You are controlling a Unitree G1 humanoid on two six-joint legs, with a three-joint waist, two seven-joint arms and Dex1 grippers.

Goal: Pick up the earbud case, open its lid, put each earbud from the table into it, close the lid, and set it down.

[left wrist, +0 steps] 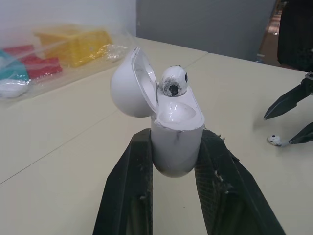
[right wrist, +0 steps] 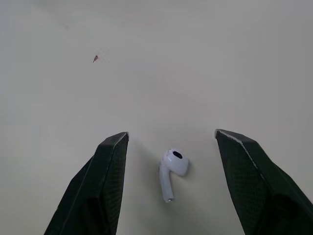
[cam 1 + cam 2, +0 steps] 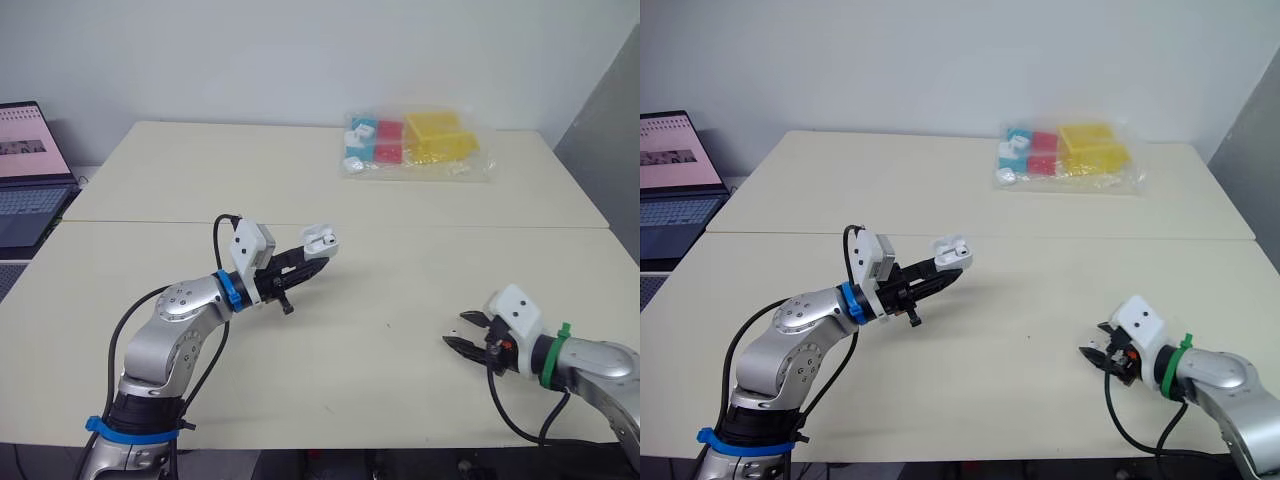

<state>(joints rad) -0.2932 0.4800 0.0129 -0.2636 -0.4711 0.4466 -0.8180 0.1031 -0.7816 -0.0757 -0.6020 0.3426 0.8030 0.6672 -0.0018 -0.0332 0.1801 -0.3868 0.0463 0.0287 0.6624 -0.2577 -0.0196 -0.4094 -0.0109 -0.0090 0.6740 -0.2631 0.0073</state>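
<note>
One case (image 1: 176, 147), two earbuds (one earbud (image 1: 174, 81) seated inside, lid open). Left claw (image 3: 312, 258) clamps the case above the table (image 3: 380, 300); right claw (image 2: 171, 133), wide apart, straddles the loose earbud (image 2: 172, 175) near the front right corner.

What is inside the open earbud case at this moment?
One earbud sits in the earbud case with its head showing; its stem is hidden down in the socket. The other socket looks empty.
</note>
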